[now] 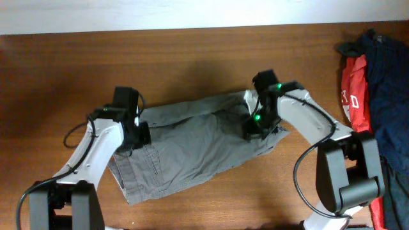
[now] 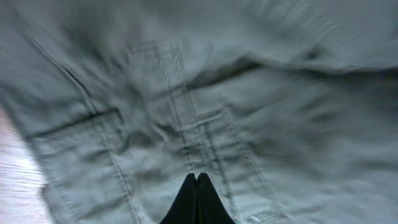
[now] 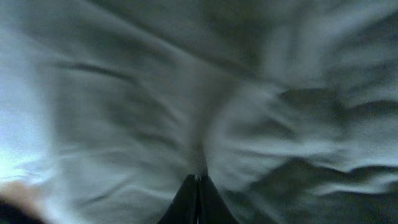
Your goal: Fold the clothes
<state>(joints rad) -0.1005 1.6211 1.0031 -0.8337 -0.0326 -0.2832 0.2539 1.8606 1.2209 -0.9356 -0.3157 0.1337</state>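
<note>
The grey-olive shorts (image 1: 192, 150) lie spread slantwise across the middle of the table, with a strip of pale lining showing at their upper right edge. My left gripper (image 1: 137, 132) is down on the shorts' upper left part. In the left wrist view its fingers (image 2: 197, 177) are shut, tips against the cloth (image 2: 155, 124) by a seam and a pocket. My right gripper (image 1: 255, 124) is down on the right end. In the right wrist view its fingers (image 3: 198, 178) are shut with a ridge of cloth (image 3: 249, 137) bunched at the tips. Both wrist views are blurred.
A red garment with white letters (image 1: 353, 89) and navy-blue garments (image 1: 386, 76) lie piled at the table's right edge. Brown wooden table (image 1: 64, 76) surrounds the shorts. A pale wall strip runs along the back.
</note>
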